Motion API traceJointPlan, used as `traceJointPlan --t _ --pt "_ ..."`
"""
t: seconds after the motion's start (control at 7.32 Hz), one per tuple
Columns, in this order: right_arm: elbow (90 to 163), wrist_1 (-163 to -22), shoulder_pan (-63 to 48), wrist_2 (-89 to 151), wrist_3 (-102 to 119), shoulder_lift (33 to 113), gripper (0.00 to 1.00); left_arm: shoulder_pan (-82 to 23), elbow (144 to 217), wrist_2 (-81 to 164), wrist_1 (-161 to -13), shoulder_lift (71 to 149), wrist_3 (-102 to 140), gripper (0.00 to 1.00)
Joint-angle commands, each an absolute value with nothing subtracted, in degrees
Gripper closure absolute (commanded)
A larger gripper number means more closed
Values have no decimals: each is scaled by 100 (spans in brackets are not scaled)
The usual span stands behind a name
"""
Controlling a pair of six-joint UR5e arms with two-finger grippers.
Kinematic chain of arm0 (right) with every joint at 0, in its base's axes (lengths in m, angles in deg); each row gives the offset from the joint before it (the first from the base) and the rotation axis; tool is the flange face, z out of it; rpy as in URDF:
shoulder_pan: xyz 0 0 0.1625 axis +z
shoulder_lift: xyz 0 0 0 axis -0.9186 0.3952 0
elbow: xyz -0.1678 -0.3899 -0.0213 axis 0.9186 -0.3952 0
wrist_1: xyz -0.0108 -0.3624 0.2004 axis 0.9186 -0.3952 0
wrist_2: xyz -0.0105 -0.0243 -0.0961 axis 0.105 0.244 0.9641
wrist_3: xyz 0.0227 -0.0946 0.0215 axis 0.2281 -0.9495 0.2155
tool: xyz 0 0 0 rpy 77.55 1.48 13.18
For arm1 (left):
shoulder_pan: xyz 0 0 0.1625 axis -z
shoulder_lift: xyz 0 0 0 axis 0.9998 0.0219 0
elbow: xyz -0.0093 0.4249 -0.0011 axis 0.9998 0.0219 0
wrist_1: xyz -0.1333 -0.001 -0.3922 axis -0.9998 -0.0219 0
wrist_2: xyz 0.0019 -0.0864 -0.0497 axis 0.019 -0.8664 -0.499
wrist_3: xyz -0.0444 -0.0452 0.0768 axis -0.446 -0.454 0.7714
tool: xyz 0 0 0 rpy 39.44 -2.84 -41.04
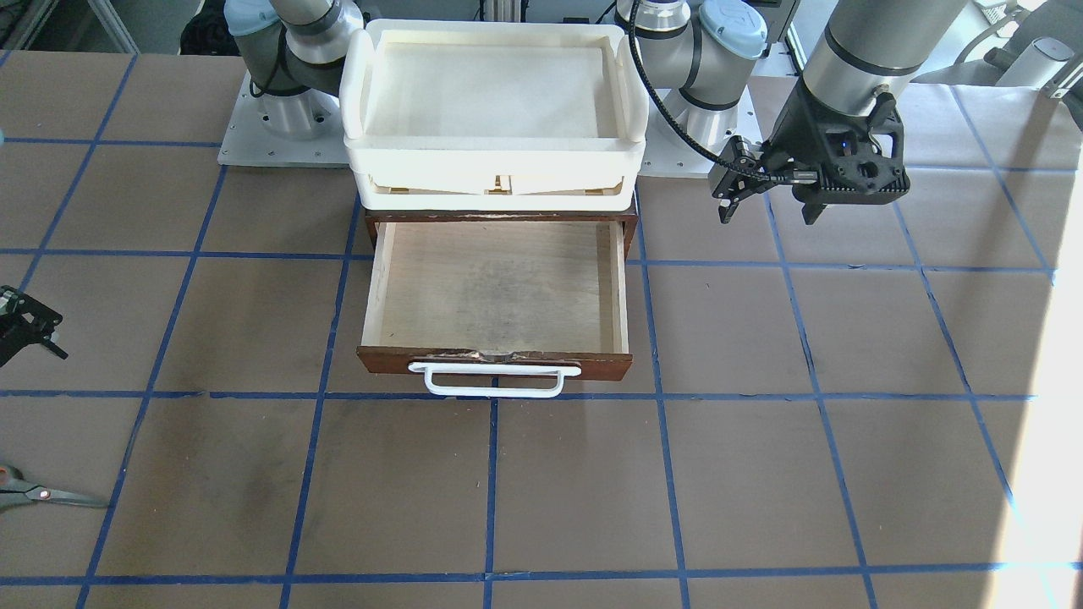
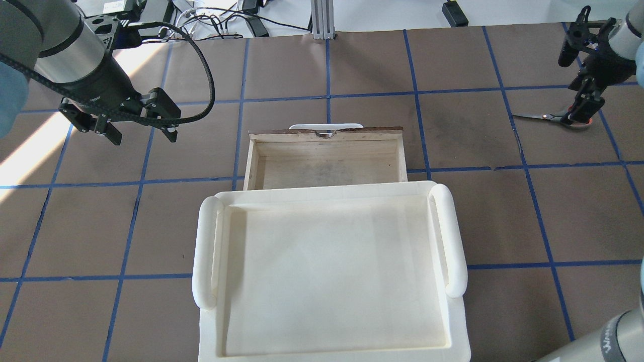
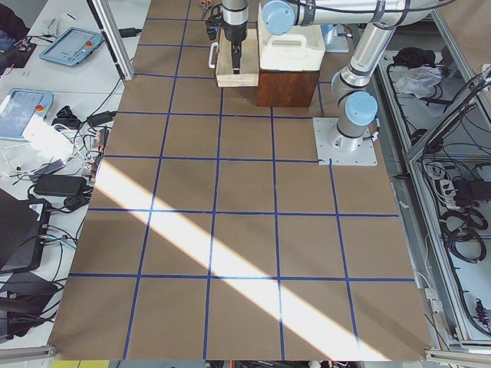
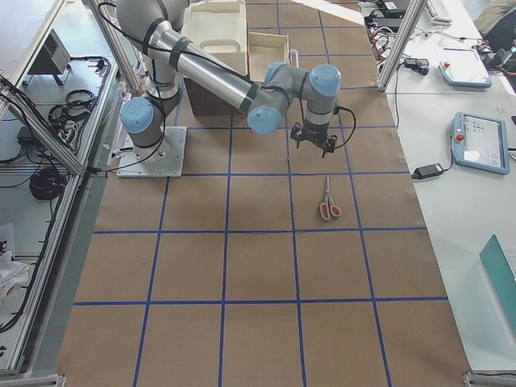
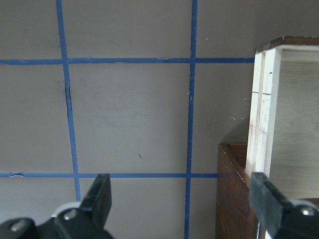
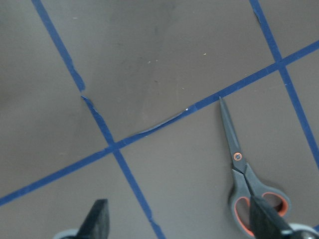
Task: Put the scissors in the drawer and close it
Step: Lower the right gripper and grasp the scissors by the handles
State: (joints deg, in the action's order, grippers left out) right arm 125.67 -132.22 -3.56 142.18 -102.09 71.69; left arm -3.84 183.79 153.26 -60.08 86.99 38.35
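The scissors, with orange-red and grey handles and dark blades, lie flat on the brown table, far to the robot's right of the drawer. My right gripper is open and empty and hovers above them, one finger over the handles. The drawer is pulled open and its pale plywood interior is empty; its white bar handle faces away from the robot. My left gripper is open and empty, in the air beside the drawer's side.
A cream-white plastic tray sits on top of the dark brown cabinet that holds the drawer. Blue tape lines grid the table. The robot bases stand behind the cabinet.
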Motion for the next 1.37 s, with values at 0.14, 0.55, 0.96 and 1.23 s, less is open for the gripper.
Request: traceJointPlan --t 0.14,0.55,0.96,1.23 --pt "12292 -14547 -572 13999 -12151 5951 4 -384 18379 15332 -6008 8699 3838 0" --pt "11781 -14329 -590 13973 -12576 5432 9 -384 18387 15323 -6008 8699 3838 0" --pt "11824 -14302 -590 14052 -12735 5386 19 -384 18387 15324 -6008 8699 3838 0" --pt "11824 -14311 -590 14070 -12735 5377 29 -384 18387 15332 -6008 8699 3838 0"
